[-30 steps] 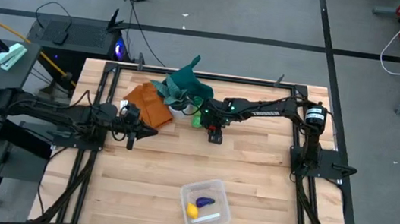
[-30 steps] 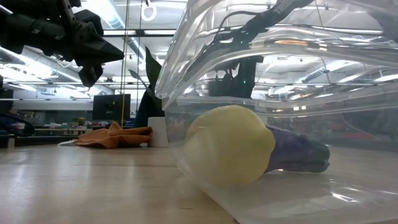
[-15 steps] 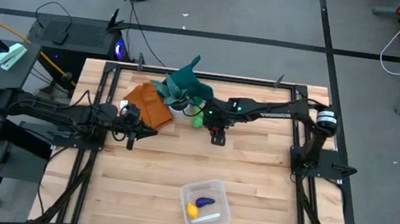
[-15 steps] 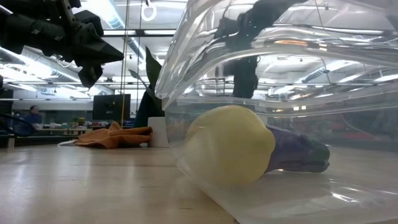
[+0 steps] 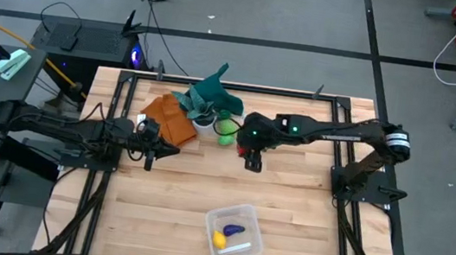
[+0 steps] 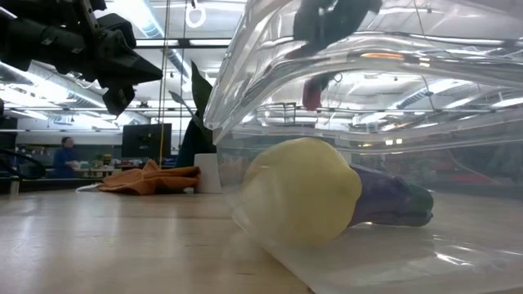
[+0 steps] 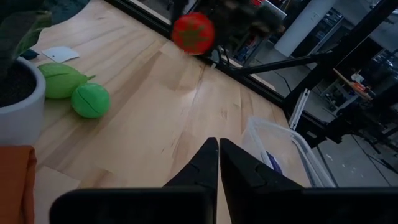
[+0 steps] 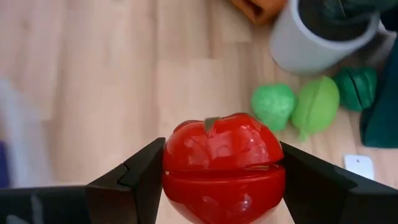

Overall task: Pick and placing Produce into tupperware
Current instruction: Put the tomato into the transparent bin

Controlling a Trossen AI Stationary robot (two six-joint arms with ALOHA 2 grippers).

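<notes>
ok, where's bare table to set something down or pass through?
Bare: the wide wood between the cloth and the tupperware, plus the right side. Crowded: the back, around the white pot and green produce, where the right hand holds the tomato.

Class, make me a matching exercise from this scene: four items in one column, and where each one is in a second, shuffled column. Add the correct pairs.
Items
1. tomato
2. purple toy
3. green toys
4. cloth

Places
A. on the table beside the white pot
B. gripped in the right hand, above the table
C. inside the container, next to the yellow toy
D. spread on the table near the left hand

Pairs: 1-B, 2-C, 3-A, 4-D
</notes>
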